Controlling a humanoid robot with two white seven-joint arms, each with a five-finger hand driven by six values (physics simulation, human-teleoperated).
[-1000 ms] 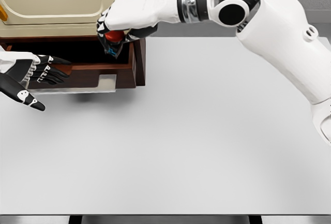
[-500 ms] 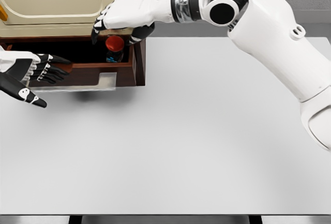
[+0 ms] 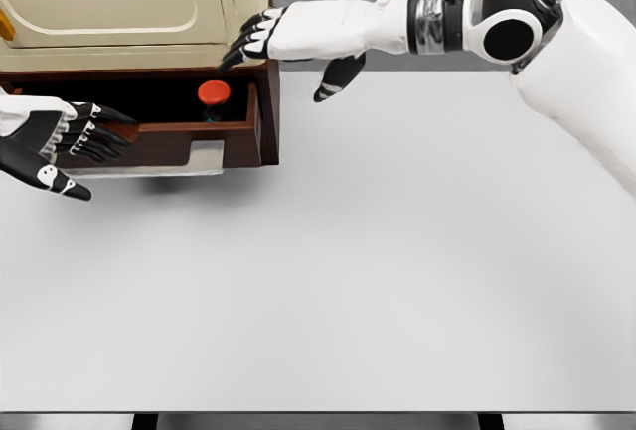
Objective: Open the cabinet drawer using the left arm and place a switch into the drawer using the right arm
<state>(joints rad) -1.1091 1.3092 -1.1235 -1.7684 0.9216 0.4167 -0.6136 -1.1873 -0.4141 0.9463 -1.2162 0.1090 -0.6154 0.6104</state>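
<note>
While the white desk (image 3: pixel 397 271) carries the cream cabinet (image 3: pixel 119 3) at far left, its brown drawer (image 3: pixel 189 137) stands open; right robot hand (image 3: pixel 293 41) spread, empty above it; left robot hand (image 3: pixel 60 142) relaxed at the front; red-capped switch (image 3: pixel 213 94) inside, right end.

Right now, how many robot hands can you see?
2. The left hand rests at the open drawer front, far left. The right hand hovers, open, above the drawer's right corner.
</note>
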